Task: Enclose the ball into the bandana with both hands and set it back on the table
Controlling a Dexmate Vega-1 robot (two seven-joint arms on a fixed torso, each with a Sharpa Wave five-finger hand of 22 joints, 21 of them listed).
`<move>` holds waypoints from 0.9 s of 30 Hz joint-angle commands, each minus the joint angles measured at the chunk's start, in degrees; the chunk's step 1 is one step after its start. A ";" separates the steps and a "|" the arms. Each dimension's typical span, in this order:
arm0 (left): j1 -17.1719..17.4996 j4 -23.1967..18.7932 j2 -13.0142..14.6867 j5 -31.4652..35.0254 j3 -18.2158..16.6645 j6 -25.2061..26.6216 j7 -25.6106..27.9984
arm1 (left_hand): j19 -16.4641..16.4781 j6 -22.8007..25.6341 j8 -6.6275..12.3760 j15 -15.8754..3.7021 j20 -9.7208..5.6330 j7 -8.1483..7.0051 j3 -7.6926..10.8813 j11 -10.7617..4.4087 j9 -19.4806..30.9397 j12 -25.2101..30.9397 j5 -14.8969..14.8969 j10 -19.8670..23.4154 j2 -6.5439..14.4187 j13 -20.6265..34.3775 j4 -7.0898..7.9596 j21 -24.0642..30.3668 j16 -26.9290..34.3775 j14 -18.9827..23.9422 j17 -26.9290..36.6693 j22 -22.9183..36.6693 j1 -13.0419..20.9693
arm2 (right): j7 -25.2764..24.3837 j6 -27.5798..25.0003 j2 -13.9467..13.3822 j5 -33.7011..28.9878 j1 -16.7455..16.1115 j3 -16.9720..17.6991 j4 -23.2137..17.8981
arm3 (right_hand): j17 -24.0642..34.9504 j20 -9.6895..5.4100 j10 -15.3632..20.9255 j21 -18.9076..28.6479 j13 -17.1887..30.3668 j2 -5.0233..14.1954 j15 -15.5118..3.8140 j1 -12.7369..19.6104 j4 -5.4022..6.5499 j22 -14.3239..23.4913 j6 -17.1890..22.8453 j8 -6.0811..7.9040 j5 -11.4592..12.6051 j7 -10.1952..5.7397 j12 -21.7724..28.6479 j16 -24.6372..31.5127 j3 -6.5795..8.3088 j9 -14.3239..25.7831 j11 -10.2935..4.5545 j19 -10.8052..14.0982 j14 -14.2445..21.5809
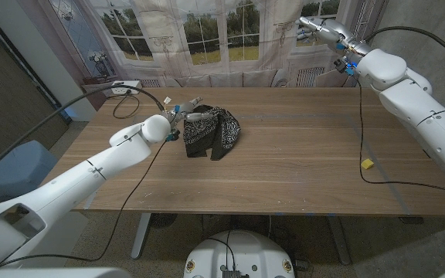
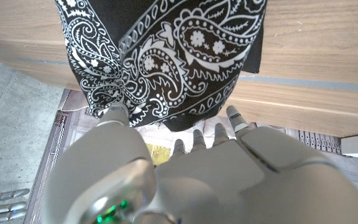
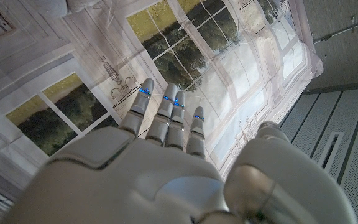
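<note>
I'm working in what looks like a lab or test room dressed as a home: a printed backdrop (image 1: 207, 31) of windows and trees hangs behind the far edge of the wooden table (image 1: 300, 154), with cables (image 1: 369, 123) across it.

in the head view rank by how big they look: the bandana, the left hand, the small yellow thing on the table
1. bandana, bunched on the table
2. left hand, touching the bandana's edge
3. small yellow thing, by far the smallest, lying near a black cable
</note>
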 commanded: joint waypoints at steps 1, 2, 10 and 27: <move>5.63 -7.44 3.11 -4.46 -6.38 -0.95 6.27 | -10.47 -1.30 0.05 0.11 0.25 -0.38 -0.28 0.00 0.10 -0.22 -0.07 -1.44 0.07 -0.08 0.80 -0.55 0.41 -1.07 0.15 0.17 -1.48 | -0.51 -0.25 0.45 0.00 -0.18 -0.10 0.07 | -0.08 0.31 0.35 -0.37 0.07 0.06 0.06 -0.09 -0.06 0.33 0.44 -0.01 0.35 -0.11 0.30 0.32 -0.17 -0.06 -0.14 0.46 0.27; 6.50 -7.72 3.06 -4.32 -6.97 -1.97 7.90 | -10.62 -1.37 0.09 0.13 0.25 -0.44 -0.40 0.09 0.10 -0.17 -0.06 -1.56 0.16 -0.12 1.01 -0.68 0.47 -1.18 0.15 0.19 -1.90 | -0.05 -0.03 0.58 0.29 -0.01 -0.17 0.48 | -0.08 0.31 0.37 -0.39 0.07 0.06 0.04 -0.10 -0.06 0.33 0.42 -0.02 0.35 -0.15 0.31 0.32 -0.18 -0.06 -0.09 0.46 0.26; 12.11 -10.20 2.01 -2.81 -11.28 -7.39 18.50 | -9.43 -0.69 0.72 -0.61 0.06 -1.43 -1.29 -0.56 0.00 0.67 0.06 -1.07 0.44 -0.59 2.22 -0.78 1.47 -0.09 0.01 0.36 -4.73 | -0.85 0.94 1.81 0.87 0.00 -0.09 2.05 | -0.17 0.32 0.16 -0.60 0.08 0.08 0.13 -0.12 -0.09 0.34 0.39 -0.04 0.39 -0.14 0.21 0.22 -0.27 -0.06 -0.18 0.52 -0.02; 14.95 -7.89 -2.22 -6.94 -16.87 -22.97 22.59 | -3.35 3.41 1.68 -1.98 -0.12 -2.64 -1.89 -1.77 -0.18 2.46 0.22 3.33 0.27 -1.83 2.12 0.45 2.90 4.58 -0.90 0.36 -6.67 | -3.27 1.82 5.38 3.93 -0.39 0.30 6.60 | -0.12 0.31 -0.68 -1.07 0.02 0.38 0.36 -0.11 -0.22 0.35 0.39 -0.04 0.42 -0.39 -0.16 -0.12 -0.40 -0.07 0.07 0.56 -1.48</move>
